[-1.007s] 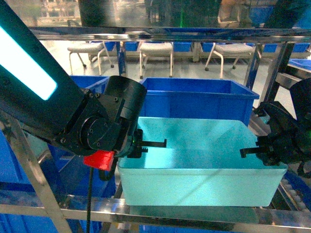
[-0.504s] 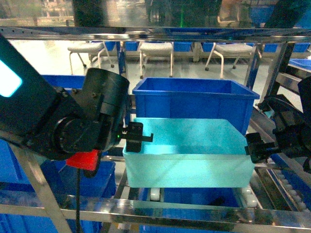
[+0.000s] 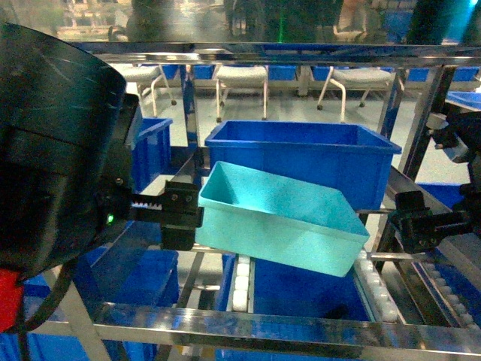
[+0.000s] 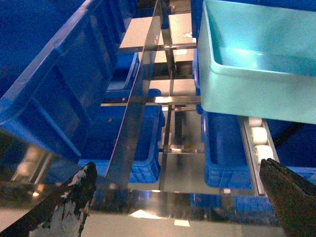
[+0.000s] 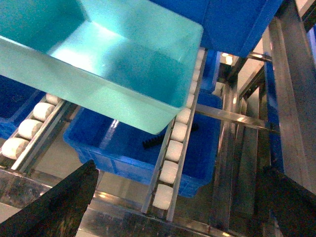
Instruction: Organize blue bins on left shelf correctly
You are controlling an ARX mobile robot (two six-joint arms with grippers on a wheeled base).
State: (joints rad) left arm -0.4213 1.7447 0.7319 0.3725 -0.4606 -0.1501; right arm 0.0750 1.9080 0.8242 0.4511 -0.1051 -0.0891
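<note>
Resting tilted on the white rollers of the left shelf, in front of a royal-blue crate, the turquoise bin lies free of the left gripper and right gripper, both spread wide and empty.

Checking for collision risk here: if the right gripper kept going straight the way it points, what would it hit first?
Likely the white rollers on the steel shelf, beside the near corner of the turquoise bin. The open right gripper aims there, though depth is hard to judge.
</note>
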